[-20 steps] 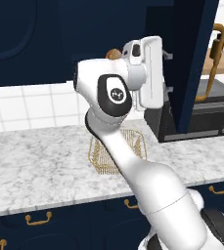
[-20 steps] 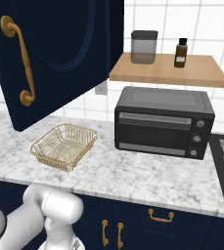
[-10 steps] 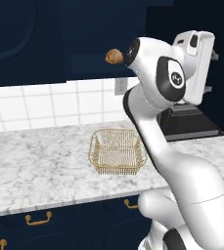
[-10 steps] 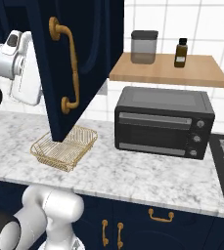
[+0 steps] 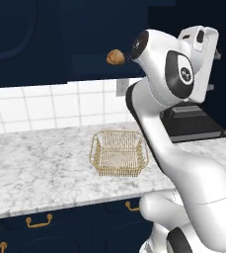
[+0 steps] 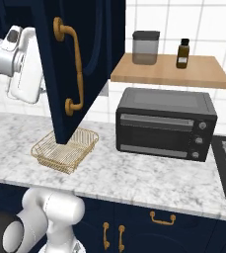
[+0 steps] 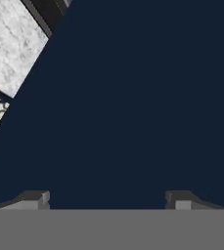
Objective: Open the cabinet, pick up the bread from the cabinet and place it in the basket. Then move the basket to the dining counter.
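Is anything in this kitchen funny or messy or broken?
Nothing is spilled or broken. One thing stands out: the tall dark navy cabinet door with the long brass handle hangs wide open over the shallow gold wire basket. The small tan-brown bread lump sits up inside the cabinet, and the basket has nothing in it.

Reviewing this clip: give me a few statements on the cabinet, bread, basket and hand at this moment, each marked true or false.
1. The cabinet door stands open. True.
2. The bread lies in the basket. False: it sits up in the cabinet; the basket holds nothing.
3. The hand is shut on the bread. False: its fingers are apart, with only dark door panel ahead.
4. The basket rests on the marble worktop. True.
5. The toaster oven sits left of the basket in the right base view. False: it sits to the right.
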